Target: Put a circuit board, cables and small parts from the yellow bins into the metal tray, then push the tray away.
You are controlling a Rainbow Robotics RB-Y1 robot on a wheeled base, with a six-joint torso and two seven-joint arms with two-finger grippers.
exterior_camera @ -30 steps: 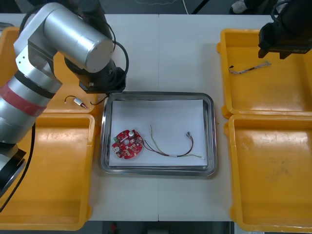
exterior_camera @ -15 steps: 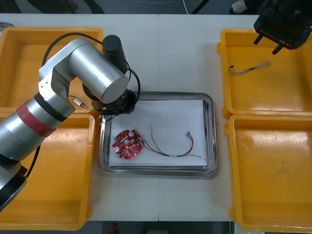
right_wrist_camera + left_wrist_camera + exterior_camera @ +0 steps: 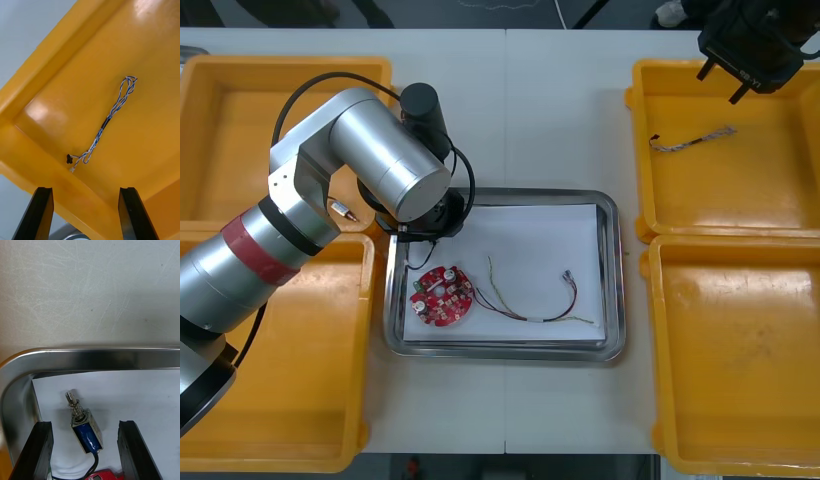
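We find bare paper at the far right of the metal tray (image 3: 550, 235). The left arm (image 3: 380, 160) overhangs its far left; a circuit board (image 3: 442, 296) and cable (image 3: 535, 319) lie nearer.

a light table (image 3: 560, 110), scuffed with fine scratches, has 1 seam (image 3: 505, 110) running down its middle.

Twisted cable (image 3: 106, 122) lies in yellow bin (image 3: 150, 56) (right gripper (image 3: 85, 192) spread).

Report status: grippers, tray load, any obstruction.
Left gripper open over tray, far-left corner, small metal part lying between fingers. Right gripper open above blue-and-white cable in yellow bin. Nothing in the way.
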